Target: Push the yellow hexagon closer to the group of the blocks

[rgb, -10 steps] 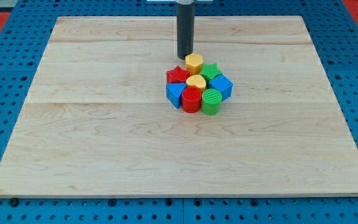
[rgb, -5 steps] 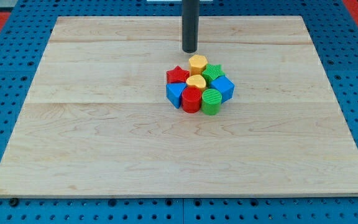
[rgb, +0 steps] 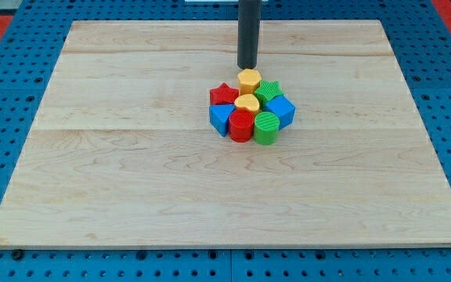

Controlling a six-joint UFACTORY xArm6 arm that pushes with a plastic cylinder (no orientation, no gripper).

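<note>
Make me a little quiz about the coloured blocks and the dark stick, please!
1. True or false: the yellow hexagon sits apart from the other blocks.
2. Where is my tip? A) just toward the view's top from the yellow hexagon; B) at the view's bottom edge; C) left of the blue blocks.
3. Fill in: beside the yellow hexagon, toward the view's right, is the green ____.

Key: 1 false, it is packed against the group. 2 A. 3 star.
</note>
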